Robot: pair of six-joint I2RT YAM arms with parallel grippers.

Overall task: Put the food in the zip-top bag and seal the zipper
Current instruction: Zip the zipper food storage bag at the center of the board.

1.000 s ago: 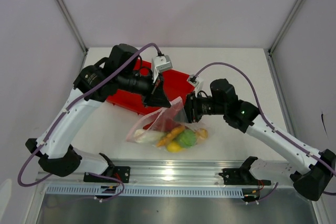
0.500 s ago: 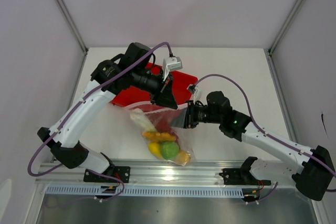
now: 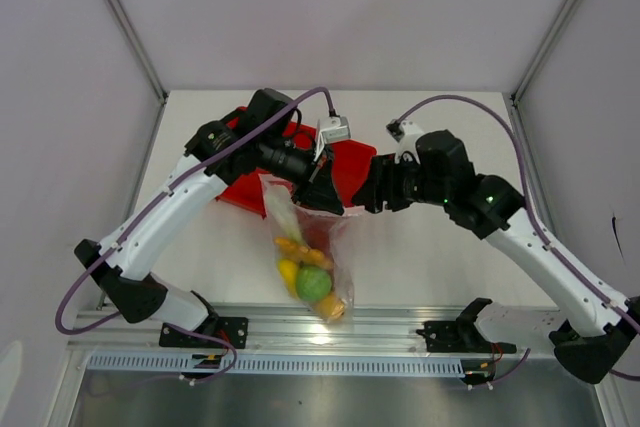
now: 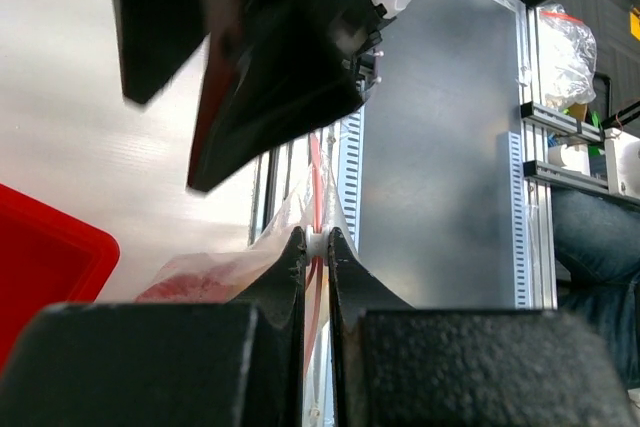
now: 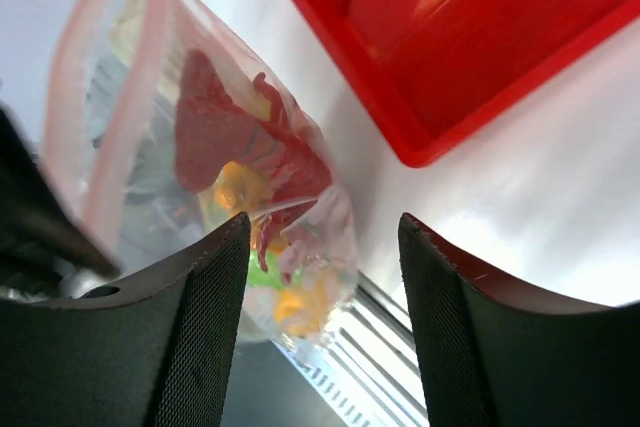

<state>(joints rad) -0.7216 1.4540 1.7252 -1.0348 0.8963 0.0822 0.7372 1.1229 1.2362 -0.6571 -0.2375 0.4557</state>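
Left gripper (image 3: pixel 322 190) jaws are clenched on the zip-top bag (image 3: pixel 308 247) at its pinkish-red zipper (image 4: pixel 317 157). The bag hangs above the desk (image 3: pixel 430 257), just in front of the red tray (image 3: pixel 352 159), with the food (image 3: pixel 312 284) bunched at its bottom. Right gripper (image 3: pixel 370 194) jaws are released and spread, just beside the bag and gripping nothing.

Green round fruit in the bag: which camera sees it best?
The top external view. There the green round fruit shows clearly through the zip-top bag. The right wrist view catches only a blurry green sliver behind the plastic. The left wrist view shows none of it, just the bag's pinched edge.
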